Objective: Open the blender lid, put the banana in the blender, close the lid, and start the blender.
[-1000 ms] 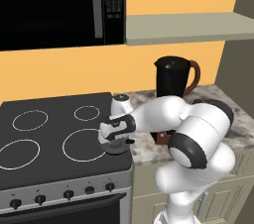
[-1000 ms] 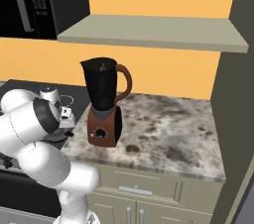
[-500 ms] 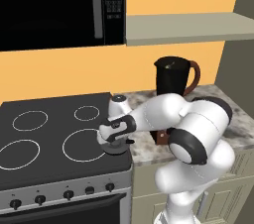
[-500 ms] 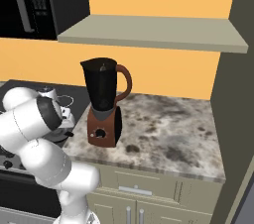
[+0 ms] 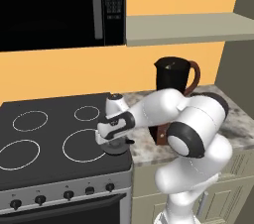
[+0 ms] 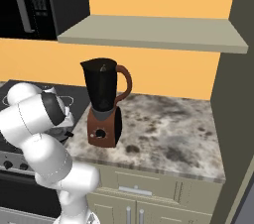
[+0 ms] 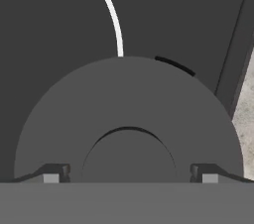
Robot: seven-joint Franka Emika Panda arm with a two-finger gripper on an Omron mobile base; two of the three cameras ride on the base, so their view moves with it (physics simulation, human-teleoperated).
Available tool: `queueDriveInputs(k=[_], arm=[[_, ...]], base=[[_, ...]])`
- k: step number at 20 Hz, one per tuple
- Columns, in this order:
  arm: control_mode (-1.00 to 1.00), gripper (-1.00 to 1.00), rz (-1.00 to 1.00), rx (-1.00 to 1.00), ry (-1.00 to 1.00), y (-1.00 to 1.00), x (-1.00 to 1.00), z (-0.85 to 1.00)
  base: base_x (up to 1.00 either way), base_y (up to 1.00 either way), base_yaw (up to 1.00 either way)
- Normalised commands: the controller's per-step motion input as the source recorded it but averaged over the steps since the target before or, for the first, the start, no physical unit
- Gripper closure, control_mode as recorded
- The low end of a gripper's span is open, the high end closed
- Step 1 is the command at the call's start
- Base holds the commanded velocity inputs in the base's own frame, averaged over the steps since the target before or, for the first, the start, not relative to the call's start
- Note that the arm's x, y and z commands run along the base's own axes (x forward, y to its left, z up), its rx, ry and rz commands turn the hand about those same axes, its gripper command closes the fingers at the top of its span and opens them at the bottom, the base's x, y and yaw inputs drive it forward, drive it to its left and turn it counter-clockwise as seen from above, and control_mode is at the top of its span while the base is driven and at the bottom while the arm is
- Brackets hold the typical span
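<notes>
The robot's fingers are down low over the small round dark grey blender lid. The blender lid lies flat on the black stove top, near its right front corner, close to a white burner ring. In the hand view the two fingers stand wide open, one on each side of the low round knob in the middle of the lid. There is a gap between each finger and the knob, so they are not gripping it.

In the left base view the white arm reaches left from the robot's body, and its hand sits just above the lid at the edge of the stove. The edge of the speckled grey stone worktop is just beside the lid.

The tall dark see-through blender jar with the reddish-brown curved handle stands upright on its squat brown base with a round black button. It is on the worktop, to the right of the stove and well apart from the lid. The top of the jar is open.

A grey shelf hangs on the orange wall above the blender. A black microwave hangs above the stove.
</notes>
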Motion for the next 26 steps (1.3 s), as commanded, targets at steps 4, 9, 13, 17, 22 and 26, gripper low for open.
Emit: queueDriveInputs(k=[4,9,13,17,22,26], arm=[[-1.00,1.00,0.05,0.04,-0.01,0.00,-0.14,-0.45],[-1.00,1.00,0.03,0.09,-0.04,-0.07,-0.28,-0.39],[-1.00,1.00,0.04,0.10,-0.10,-0.11,-0.35,-0.40],[-1.00,1.00,0.02,0.04,-0.14,-0.02,-0.39,-0.65],[-1.00,1.00,0.01,0.00,-0.08,0.00,-0.20,-0.65],[-1.00,1.00,0.00,0.00,0.00,0.00,-0.01,-0.17]], base=[[0.00,0.00,0.00],[0.00,0.00,0.00],[0.00,0.00,0.00],[0.00,0.00,0.00],[0.00,0.00,0.00],[0.00,0.00,0.00]])
